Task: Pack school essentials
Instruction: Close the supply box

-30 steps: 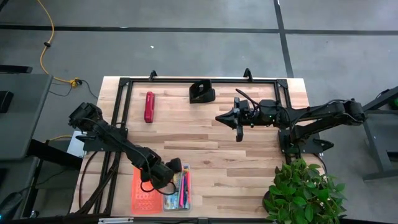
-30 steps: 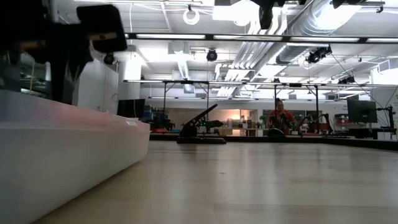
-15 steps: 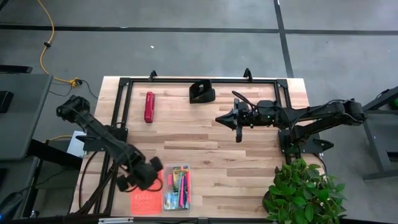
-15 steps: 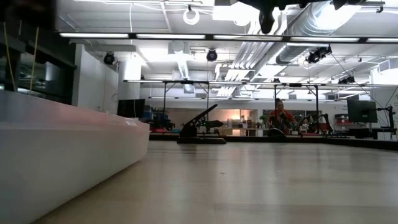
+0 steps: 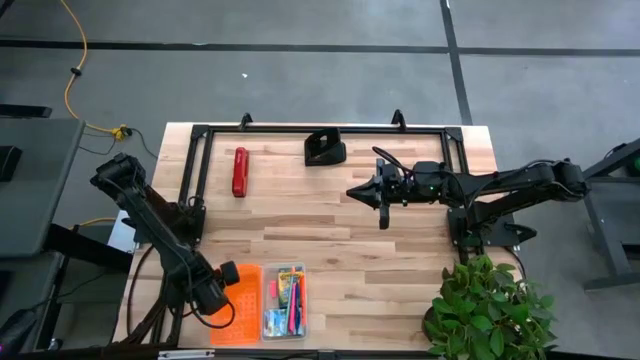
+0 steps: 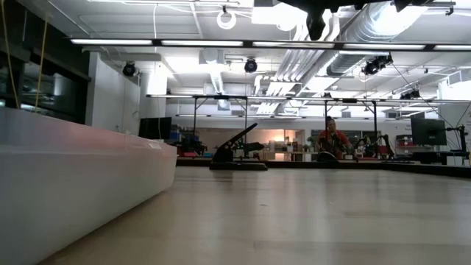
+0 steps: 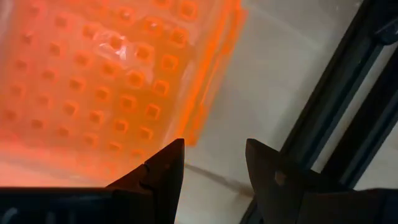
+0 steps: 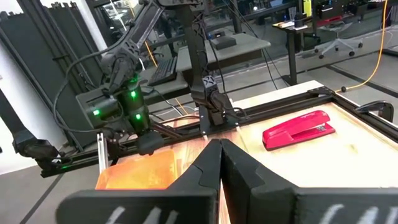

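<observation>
left gripper (image 7: 211,168) open, nothing between its two dark wedge-shaped fingers, pale counter showing in the gap; in the high view it sits at lower left of the frame (image 5: 215,298), just off the left edge of the orange lid (image 5: 240,303)

orange lid: translucent plastic, flat rectangle, surface covered in a grid of small raised square studs, glossy; lies flat on the counter (image 5: 360,250) touching the left side of the clear case (image 5: 285,300)

clear case: shallow rectangular transparent plastic tray, lower centre-left of the high view; holds thin pink, blue and green pens (image 5: 296,300) lying lengthwise plus a yellow-green crayon box (image 5: 285,287); smaller bits too small to tell

counter: light wood planks, matte, with black metal frame rails round its upper half

right gripper (image 5: 385,213) shut, fingers pressed tip to tip, holding nothing, hovering right of centre in the high view, well apart from the case

red stapler (image 5: 240,171): long narrow bar, smooth glossy plastic, upper left of counter; black tape dispenser (image 5: 325,148): chunky dark block, upper centre, near the rail

leafy green plant (image 5: 490,308) at lower right corner

low view: white frosted case wall fills the left, wood grain runs back to the room; a person (image 6: 331,140) in red far behind
</observation>
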`<state>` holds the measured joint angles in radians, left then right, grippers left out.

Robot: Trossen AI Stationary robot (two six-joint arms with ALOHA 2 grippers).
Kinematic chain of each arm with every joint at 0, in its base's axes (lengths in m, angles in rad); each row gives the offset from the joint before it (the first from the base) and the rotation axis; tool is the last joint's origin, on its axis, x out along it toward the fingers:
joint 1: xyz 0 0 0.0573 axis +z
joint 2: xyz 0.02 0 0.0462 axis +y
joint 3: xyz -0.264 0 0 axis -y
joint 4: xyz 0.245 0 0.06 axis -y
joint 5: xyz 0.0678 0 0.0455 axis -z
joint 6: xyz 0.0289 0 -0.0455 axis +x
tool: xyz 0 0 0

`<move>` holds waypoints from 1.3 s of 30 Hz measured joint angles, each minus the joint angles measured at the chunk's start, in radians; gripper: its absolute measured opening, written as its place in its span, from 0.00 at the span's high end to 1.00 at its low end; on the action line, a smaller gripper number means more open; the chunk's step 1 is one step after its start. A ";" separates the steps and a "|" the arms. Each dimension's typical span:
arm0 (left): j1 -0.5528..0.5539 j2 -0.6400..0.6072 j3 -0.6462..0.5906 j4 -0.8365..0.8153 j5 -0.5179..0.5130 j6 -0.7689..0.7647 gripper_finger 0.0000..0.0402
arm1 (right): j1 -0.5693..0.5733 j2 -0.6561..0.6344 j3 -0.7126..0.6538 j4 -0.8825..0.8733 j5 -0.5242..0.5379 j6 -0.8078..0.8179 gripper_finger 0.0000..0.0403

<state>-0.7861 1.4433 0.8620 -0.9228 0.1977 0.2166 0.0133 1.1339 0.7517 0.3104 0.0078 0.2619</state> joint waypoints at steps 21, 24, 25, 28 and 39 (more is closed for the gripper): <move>-0.060 0.000 -0.066 0.179 -0.119 -0.075 0.61 | 0.000 0.000 0.000 0.001 0.018 0.029 1.00; -0.078 0.000 -0.090 0.218 -0.120 -0.076 0.61 | 0.000 0.000 0.000 0.001 0.041 0.037 1.00; -0.080 0.000 -0.093 0.223 -0.124 -0.076 0.61 | 0.000 0.000 -0.001 0.001 0.045 0.045 1.00; -0.081 0.000 -0.093 0.246 -0.137 -0.075 0.61 | 0.000 0.000 -0.001 0.001 0.048 0.052 1.00; -0.080 0.000 -0.094 0.277 -0.179 -0.075 0.69 | 0.000 0.000 -0.001 0.001 0.049 0.052 1.00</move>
<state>-0.8665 1.4433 0.7678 -0.6460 0.0189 0.1414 0.0132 1.1339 0.7506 0.3115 0.0566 0.3141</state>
